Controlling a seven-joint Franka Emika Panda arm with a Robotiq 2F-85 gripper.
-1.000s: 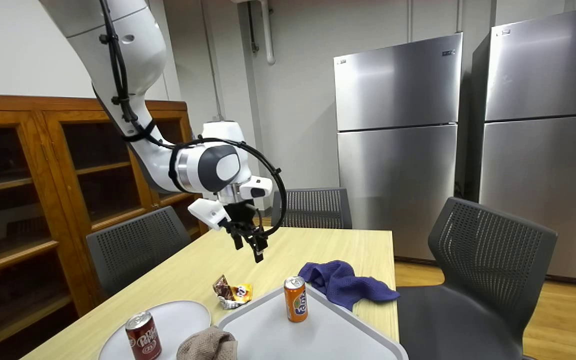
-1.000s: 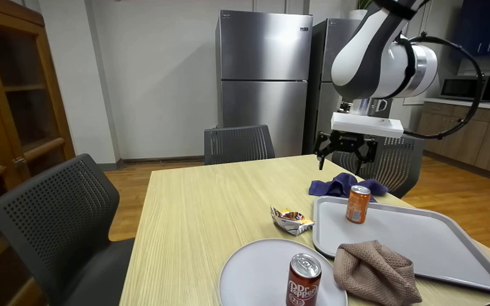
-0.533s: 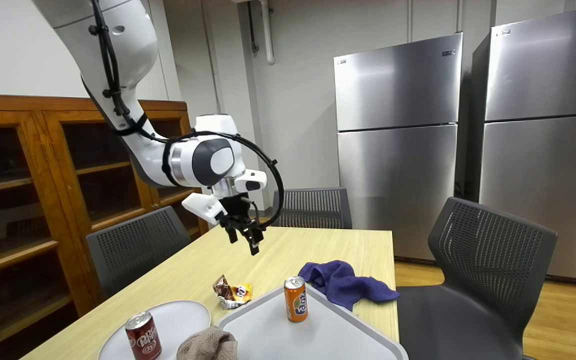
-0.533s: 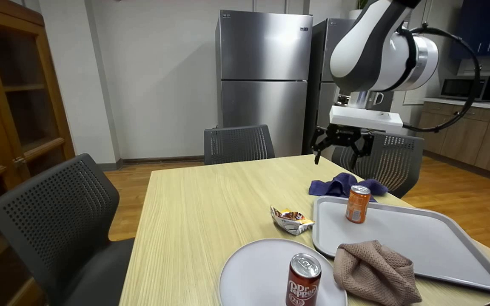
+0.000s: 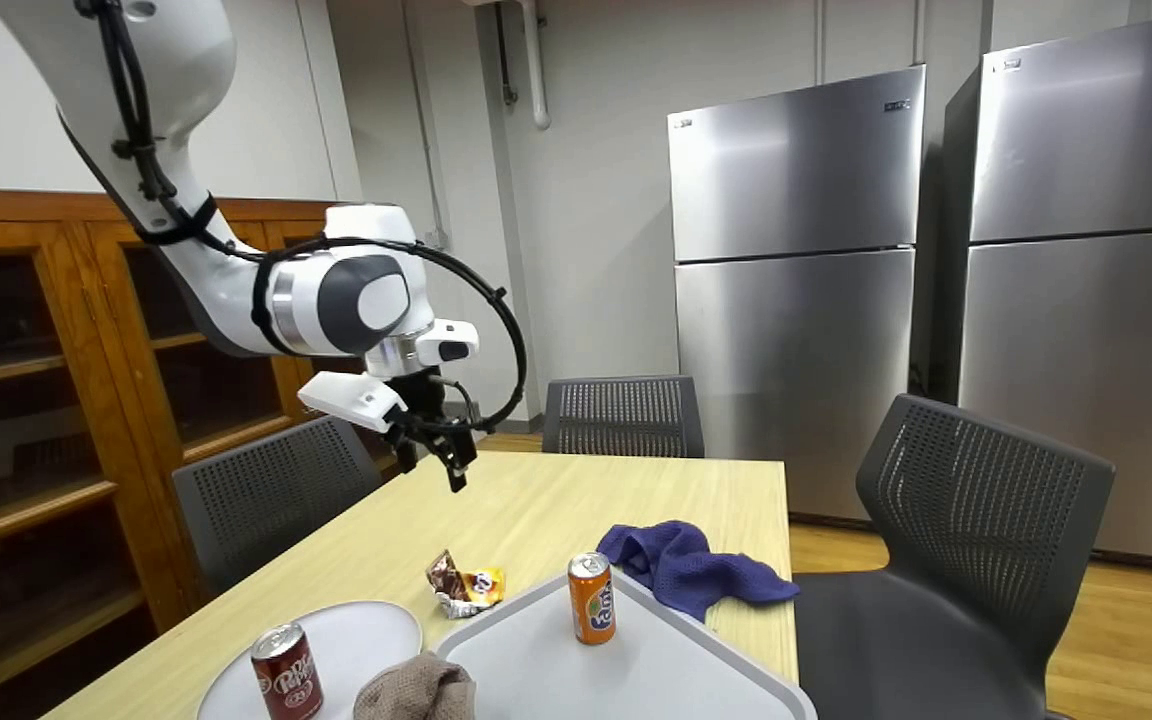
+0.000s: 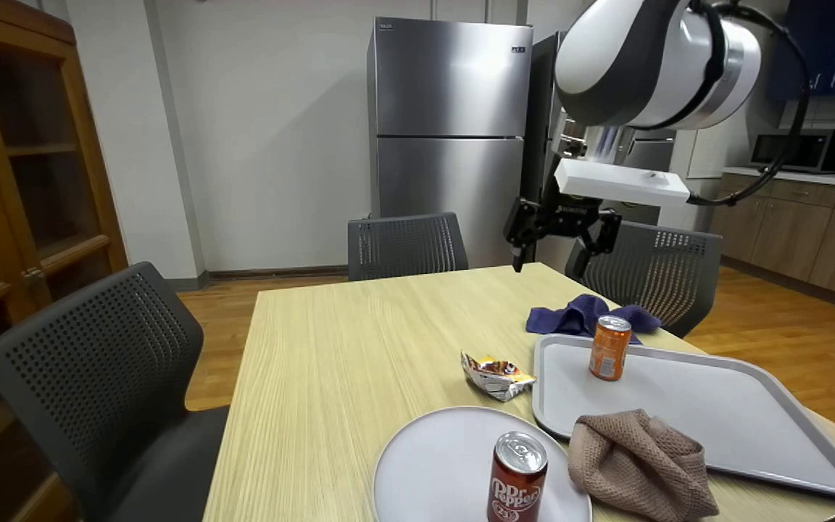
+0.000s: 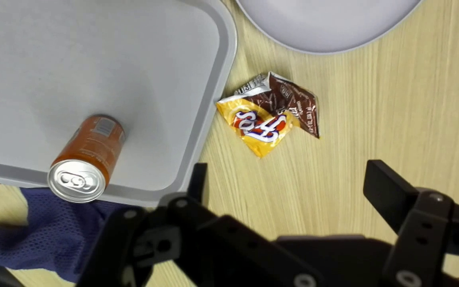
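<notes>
My gripper (image 7: pixel 287 165) is open with nothing between its fingers. It hovers above the wooden table in both exterior views (image 5: pixel 432 473) (image 6: pixel 548 270). Nearest in the wrist view is a crumpled yellow-brown snack wrapper (image 7: pixel 249 127), ahead of the fingertips; it also lies on the table in an exterior view (image 6: pixel 497 378). An orange Fanta can (image 7: pixel 88 145) stands on the grey tray (image 7: pixel 153 79). A purple-blue cloth (image 7: pixel 54 235) lies beside the tray. A Dr Pepper can (image 6: pixel 515 482) stands on a round grey plate (image 6: pixel 432 449). A brown cloth (image 6: pixel 638 464) lies between plate and tray.
Dark chairs (image 5: pixel 956 540) (image 6: pixel 406 246) stand round the table (image 6: pixel 345 348). A wooden glass-door cabinet (image 5: pixel 116 400) and steel refrigerators (image 5: pixel 796 300) stand beyond. A black cable (image 5: pixel 496 300) loops out from the arm near the gripper.
My arm and gripper have moved left and a little upward in both exterior views, away from the cloth and the cans. The gripper stays open. The things on the table have not moved.
</notes>
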